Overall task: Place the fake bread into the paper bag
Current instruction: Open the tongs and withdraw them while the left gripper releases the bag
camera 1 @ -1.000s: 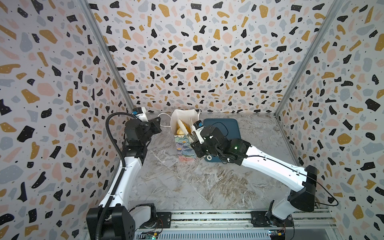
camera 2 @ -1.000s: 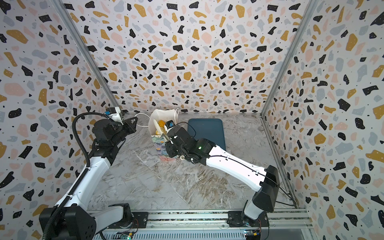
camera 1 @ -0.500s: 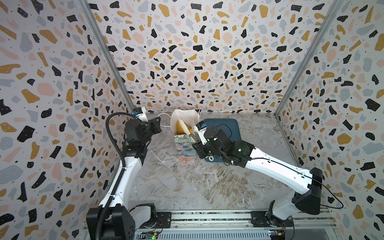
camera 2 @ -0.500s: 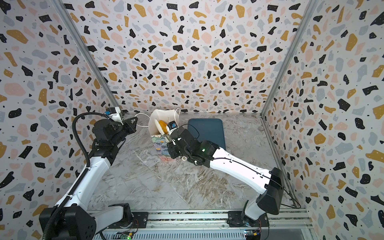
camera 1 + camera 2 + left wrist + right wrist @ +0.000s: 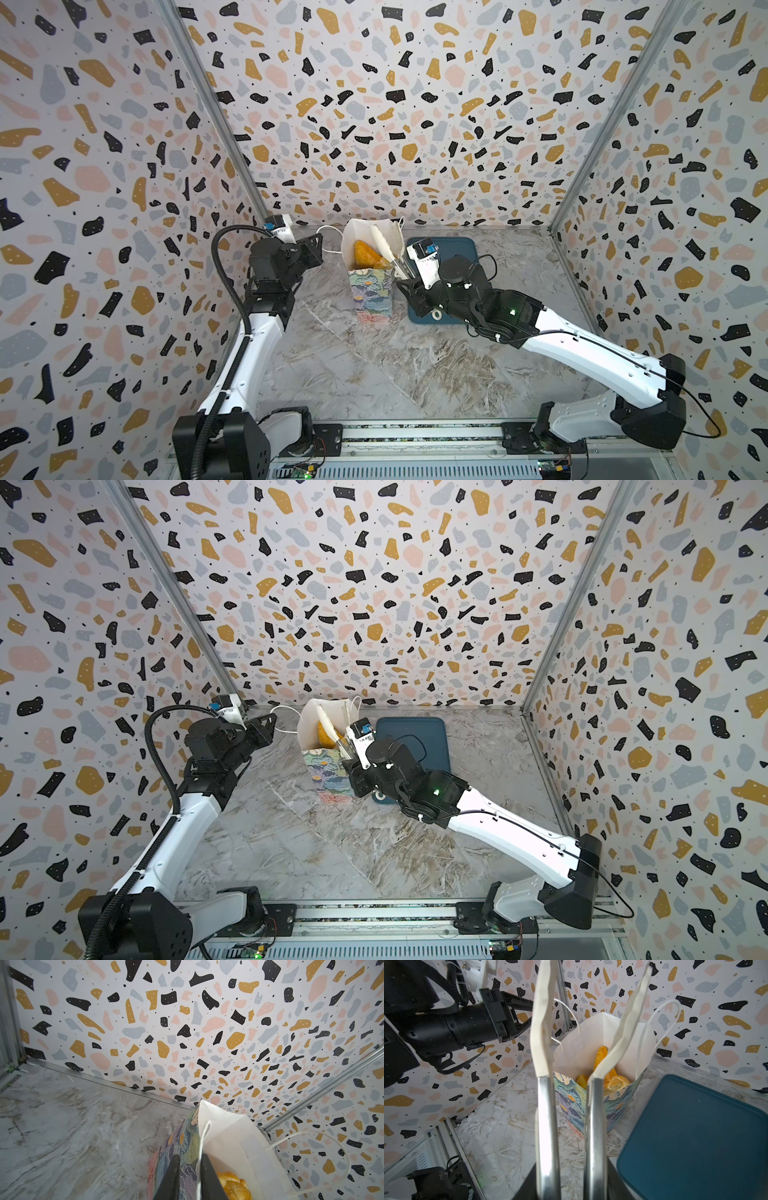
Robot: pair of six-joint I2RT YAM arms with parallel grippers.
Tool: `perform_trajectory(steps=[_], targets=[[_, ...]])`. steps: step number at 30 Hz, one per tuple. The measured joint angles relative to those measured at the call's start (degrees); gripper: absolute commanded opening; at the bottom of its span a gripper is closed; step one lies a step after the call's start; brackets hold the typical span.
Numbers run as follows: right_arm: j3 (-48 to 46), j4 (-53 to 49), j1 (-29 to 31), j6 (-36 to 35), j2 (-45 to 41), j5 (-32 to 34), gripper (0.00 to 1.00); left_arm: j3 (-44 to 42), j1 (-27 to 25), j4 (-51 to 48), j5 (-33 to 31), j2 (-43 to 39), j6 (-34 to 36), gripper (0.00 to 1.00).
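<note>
Left fingers [image 5: 172,1180] have just parted, the left wrist shows, cord handle [image 5: 204,1132] slack between them. Right wrist: right fingers [image 5: 529,1188] clench empty tongs [image 5: 548,1115]; fake bread [image 5: 614,1082] sits in the paper bag [image 5: 571,1101]. In both top views it stands upright; I'd lift the tongs straight out.

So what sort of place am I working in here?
Likely a robot test booth, not a real bakery: terrazzo-print walls close three sides, the tabletop is marble-look, and the left arm and right arm sit on a front rail.
</note>
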Motion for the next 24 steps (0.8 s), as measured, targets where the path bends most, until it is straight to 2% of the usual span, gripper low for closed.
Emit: perform_trajectory(steps=[3, 4, 5, 13, 15, 24], targets=[[-1.5, 0.4, -0.6, -0.8, -1.7, 0.8, 0.38, 0.0, 0.0, -0.1, -1.2, -0.1, 0.0, 0.46], [-2.4, 0.7, -1.0, -1.0, -2.5, 1.1, 0.38, 0.0, 0.0, -0.3, -1.9, -0.2, 0.1, 0.57], [-3.3, 0.8, -1.3, -1.1, -3.4, 1.4, 0.39, 0.0, 0.0, -0.5, -2.5, -0.3, 0.1, 0.62], [-9.1, 1.5, -7.4, -2.2, -10.4, 1.6, 0.40, 0.4, 0.0, -2.2, -5.6, -2.6, -0.5, 0.95], [-10.1, 1.7, -8.9, -2.5, -11.7, 1.7, 0.43, 0.7, 0.0, -2.3, -5.8, -3.2, -1.2, 1.00], [-17.8, 3.5, -18.0, -4.3, -16.7, -0.1, 0.44, 0.6, 0.0, -4.1, -8.5, -9.6, -3.6, 0.99]])
